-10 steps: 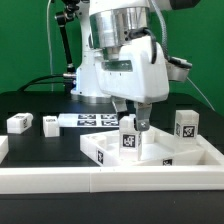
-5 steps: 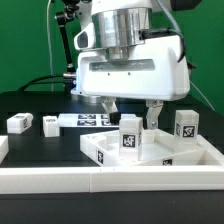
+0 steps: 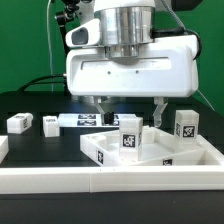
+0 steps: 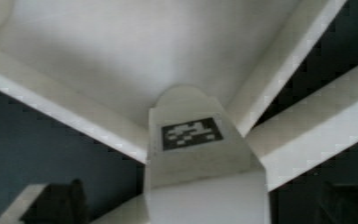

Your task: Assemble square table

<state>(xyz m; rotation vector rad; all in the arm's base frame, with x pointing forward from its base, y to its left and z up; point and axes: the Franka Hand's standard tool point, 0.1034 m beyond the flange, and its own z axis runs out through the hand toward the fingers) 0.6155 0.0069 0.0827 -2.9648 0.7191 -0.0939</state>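
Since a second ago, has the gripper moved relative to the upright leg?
Yes. The gripper then was open over the upright leg; now its fingers stand apart from it, toward the exterior view's left and right, and the hand has turned broadside.

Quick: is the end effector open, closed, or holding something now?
End effector: open, holding nothing; the upright leg stands free between its fingers.

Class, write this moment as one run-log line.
pincer: open over leg | leg: upright on square top | held: nothing
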